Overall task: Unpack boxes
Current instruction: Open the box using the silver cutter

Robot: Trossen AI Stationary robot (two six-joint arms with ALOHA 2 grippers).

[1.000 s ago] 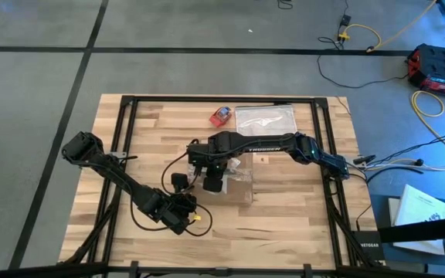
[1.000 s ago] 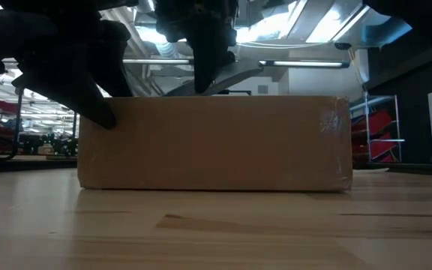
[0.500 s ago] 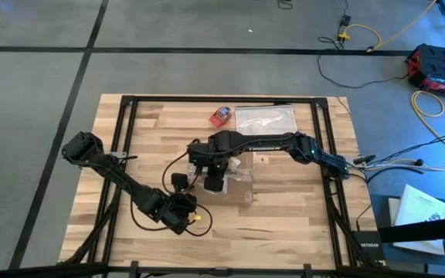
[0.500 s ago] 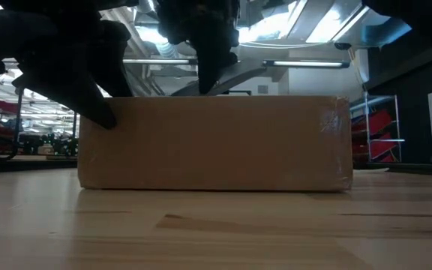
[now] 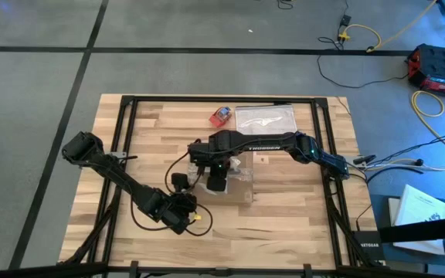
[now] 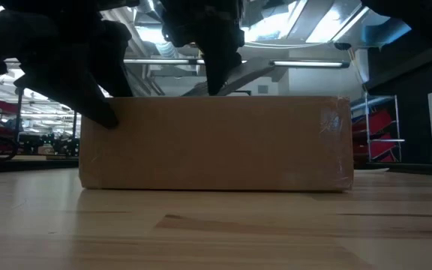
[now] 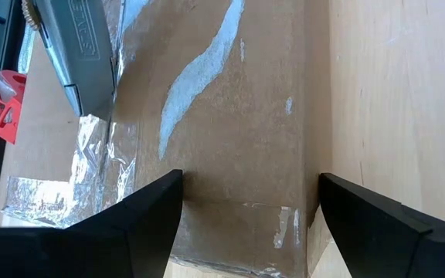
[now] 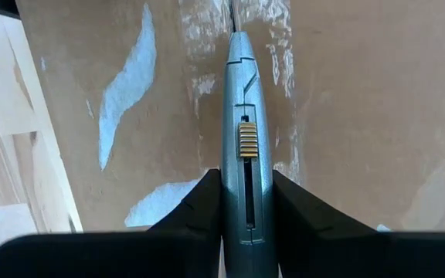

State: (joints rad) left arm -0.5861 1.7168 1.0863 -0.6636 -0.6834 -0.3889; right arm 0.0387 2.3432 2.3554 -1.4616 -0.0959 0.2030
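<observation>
A: What sits at the left of the table (image 5: 284, 216)?
B: The left claw (image 5: 182, 218), low near the front edge, its two fingers spread wide with the box's near edge between them. Through its wrist camera the box (image 7: 238, 131) lies partly between those fingers.
A: And the box itself?
B: A shallow brown cardboard box (image 5: 234, 179) near the table's middle, flaps down, with shiny clear tape strips streaked across its top. From table height it shows one plain brown side (image 6: 216, 142).
A: The right claw?
B: The right claw (image 5: 216, 176) hangs directly over the box, clamped on a grey utility knife (image 8: 242, 147) whose tip meets the taped seam.
A: Further back?
B: A small red-and-blue object (image 5: 221, 116) and a clear plastic bag (image 5: 266, 119), behind the box.
</observation>
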